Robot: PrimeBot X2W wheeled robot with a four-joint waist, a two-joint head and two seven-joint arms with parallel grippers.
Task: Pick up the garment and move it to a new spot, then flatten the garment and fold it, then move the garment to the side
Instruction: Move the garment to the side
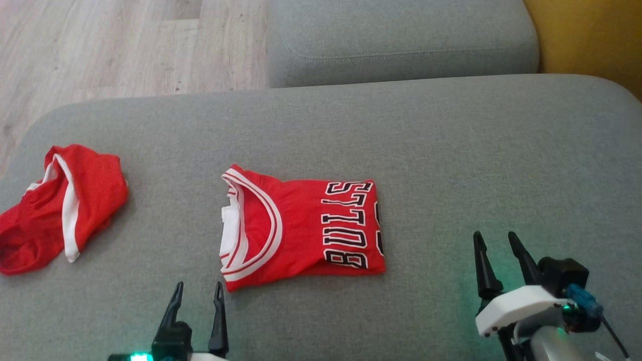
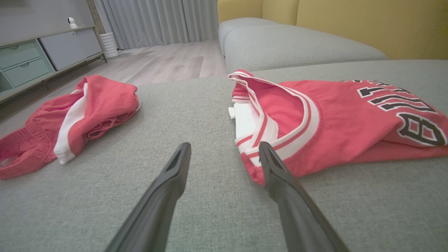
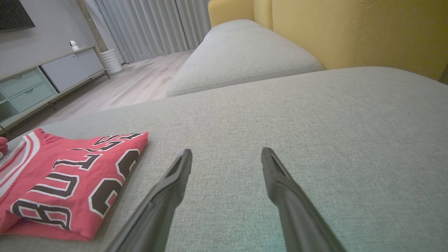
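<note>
The grey cushion (image 1: pixel 451 150) carries 1 folded red jersey (image 1: pixel 301 225) and crumpled red shorts (image 1: pixel 95 190), well apart.

The jersey (image 1: pixel 301 225) is red with white-striped trim and black, white-edged lettering, the shorts (image 1: pixel 60 210) red with a white stripe, the sofa cushion (image 1: pixel 451 150) grey, its backrest (image 1: pixel 592 35) mustard yellow.

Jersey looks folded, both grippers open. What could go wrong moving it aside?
1. The left gripper sits at the collar end of the folded jersey; pinching only the top layer could open the fold.
2. The red shorts lie further left on the sofa cushion; moving the jersey there could tangle them.
</note>
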